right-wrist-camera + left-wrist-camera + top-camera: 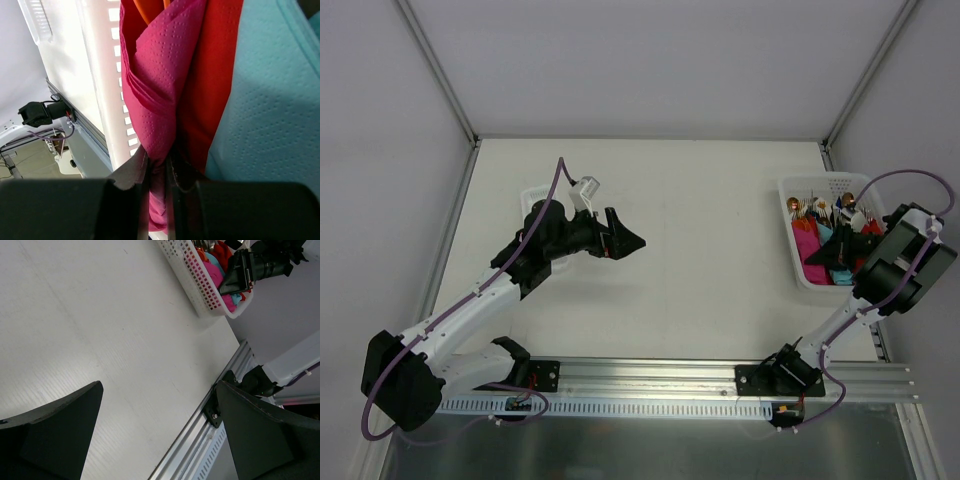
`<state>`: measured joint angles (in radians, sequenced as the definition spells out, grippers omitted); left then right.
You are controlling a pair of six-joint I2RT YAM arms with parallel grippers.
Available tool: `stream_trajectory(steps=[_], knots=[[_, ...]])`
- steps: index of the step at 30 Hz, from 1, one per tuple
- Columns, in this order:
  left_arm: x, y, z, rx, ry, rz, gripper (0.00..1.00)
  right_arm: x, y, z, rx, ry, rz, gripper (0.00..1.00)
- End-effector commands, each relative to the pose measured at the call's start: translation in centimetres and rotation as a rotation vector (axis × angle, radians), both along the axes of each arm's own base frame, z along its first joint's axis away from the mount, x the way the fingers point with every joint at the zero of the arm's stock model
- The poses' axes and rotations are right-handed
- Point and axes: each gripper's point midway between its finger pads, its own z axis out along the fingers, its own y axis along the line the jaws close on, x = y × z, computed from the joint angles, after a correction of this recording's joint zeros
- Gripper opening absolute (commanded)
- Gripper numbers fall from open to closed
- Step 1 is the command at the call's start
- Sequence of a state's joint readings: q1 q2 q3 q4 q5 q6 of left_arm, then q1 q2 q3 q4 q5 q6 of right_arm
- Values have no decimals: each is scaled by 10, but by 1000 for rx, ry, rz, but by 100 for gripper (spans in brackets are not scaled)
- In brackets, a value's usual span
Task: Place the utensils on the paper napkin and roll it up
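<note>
Pinching the paper napkin (150, 100), right end effector (159, 172) clenched inside basket (102, 90), left end effector (160, 427) released

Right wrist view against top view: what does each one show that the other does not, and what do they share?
Only the right wrist view shows the right gripper shut on a fold of the pink napkin, and the dotted embossing of the paper. Only the top view shows the left gripper open above the table, and the metal utensils in the basket. Both show the basket holding the pink napkin beside a red napkin and a teal napkin.
</note>
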<state>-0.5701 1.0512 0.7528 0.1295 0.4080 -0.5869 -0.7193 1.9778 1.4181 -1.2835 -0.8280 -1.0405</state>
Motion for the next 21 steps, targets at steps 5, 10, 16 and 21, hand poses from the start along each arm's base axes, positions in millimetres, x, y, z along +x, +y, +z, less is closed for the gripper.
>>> stream_trajectory(steps=[5, 10, 16, 21], knots=[[-2, 3, 8, -15, -41, 11, 99, 14, -24, -4, -150, -81, 38, 1], [-1, 3, 9, -11, -45, 15, 99, 13, -23, -16, -183, -60, 52, 6], [1, 2, 10, -7, -46, 12, 99, 15, -24, -10, -201, -76, 34, 23], [0, 4, 13, -10, -53, 18, 99, 16, -27, 9, -246, -114, 41, 42]])
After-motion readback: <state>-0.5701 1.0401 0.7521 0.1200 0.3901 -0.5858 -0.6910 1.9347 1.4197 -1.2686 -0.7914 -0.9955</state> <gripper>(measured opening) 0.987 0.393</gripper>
